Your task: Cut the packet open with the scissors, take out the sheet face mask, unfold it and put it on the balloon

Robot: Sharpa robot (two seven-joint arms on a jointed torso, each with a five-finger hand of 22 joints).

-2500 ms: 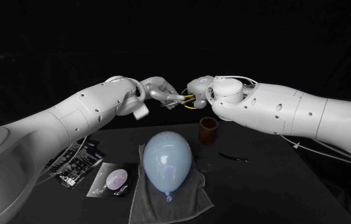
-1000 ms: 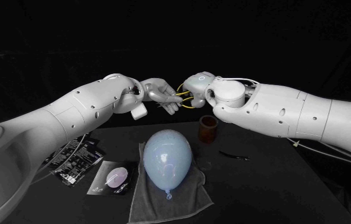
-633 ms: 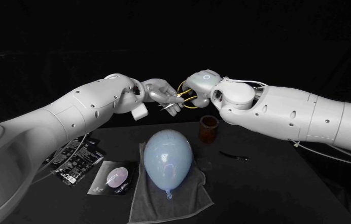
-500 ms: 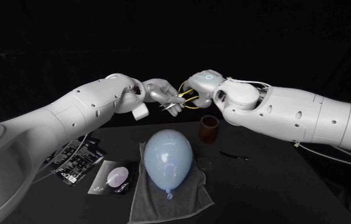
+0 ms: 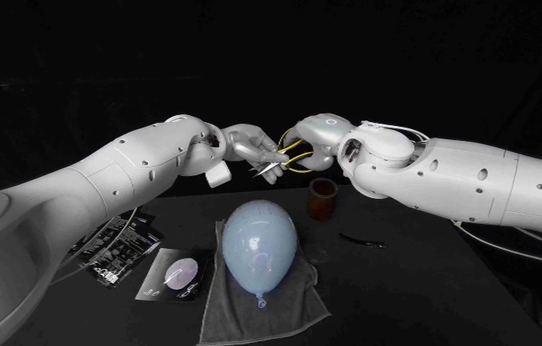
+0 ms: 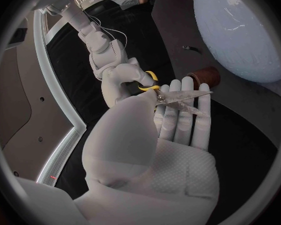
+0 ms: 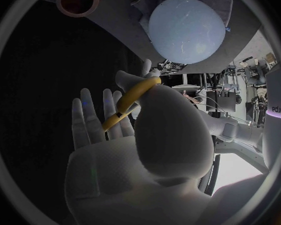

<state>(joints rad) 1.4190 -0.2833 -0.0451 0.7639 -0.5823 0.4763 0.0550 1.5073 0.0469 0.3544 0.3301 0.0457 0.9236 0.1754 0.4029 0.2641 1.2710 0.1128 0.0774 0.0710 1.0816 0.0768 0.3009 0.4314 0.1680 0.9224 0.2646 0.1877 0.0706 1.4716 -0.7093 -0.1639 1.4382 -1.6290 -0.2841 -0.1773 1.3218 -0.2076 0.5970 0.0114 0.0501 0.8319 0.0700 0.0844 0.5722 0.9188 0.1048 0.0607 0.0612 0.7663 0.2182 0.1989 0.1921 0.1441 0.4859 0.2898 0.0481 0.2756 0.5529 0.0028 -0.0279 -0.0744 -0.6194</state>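
The yellow-handled scissors (image 6: 178,98) are hanging in mid-air, blades slightly parted, held between the left hand (image 5: 248,142) and the right hand (image 5: 315,138). The pale blue balloon (image 5: 258,243) is lying on a grey towel (image 5: 232,316), with the black packet (image 5: 171,277) lying flat just beside it.

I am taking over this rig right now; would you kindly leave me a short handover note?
Right robot hand: fingers through the yellow handles of the scissors, raised above the black table.
Left robot hand: holds the blades across its fingers, thumb on top.
Balloon lies on the grey towel; face mask packet lies flat on the table beside a stack of black packets; brown cup behind the balloon.
Done: scissors picked up. Left: cut the packet, take out the mask, unfold it, put it on the balloon.
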